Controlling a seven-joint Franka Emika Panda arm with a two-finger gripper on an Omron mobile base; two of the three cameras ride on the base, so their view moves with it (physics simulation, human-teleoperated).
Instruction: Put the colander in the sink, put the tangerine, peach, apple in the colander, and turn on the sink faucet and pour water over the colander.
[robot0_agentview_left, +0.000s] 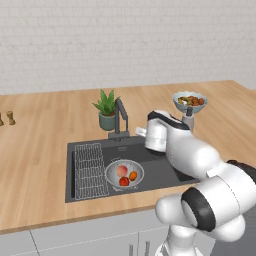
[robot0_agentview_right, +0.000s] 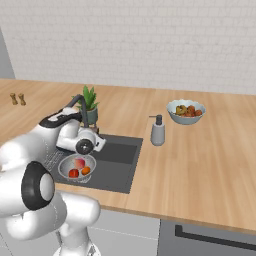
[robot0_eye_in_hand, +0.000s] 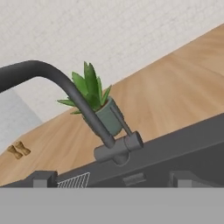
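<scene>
Down in the dark grey sink (robot0_agentview_left: 165, 172) sits the perforated silvery colander (robot0_agentview_left: 124, 174) — round, shallow, holding the pale peach (robot0_agentview_left: 121, 171), small orange tangerine (robot0_agentview_left: 133, 175) and glossy red apple (robot0_agentview_left: 124, 181). Its angular sink faucet (robot0_eye_in_hand: 83, 109) stands just ahead of the pincer (robot0_eye_in_hand: 111, 179), whose tips sit apart, gripping nothing.

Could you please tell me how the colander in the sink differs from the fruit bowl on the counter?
The colander sits low in the sink, while the fruit bowl stands on the counter behind the soap dispenser. The colander looks whitish-silver; the bowl is pale blue-grey. The colander holds three separate fruits, the bowl a heaped mix. Both are round and hold fruit.
</scene>
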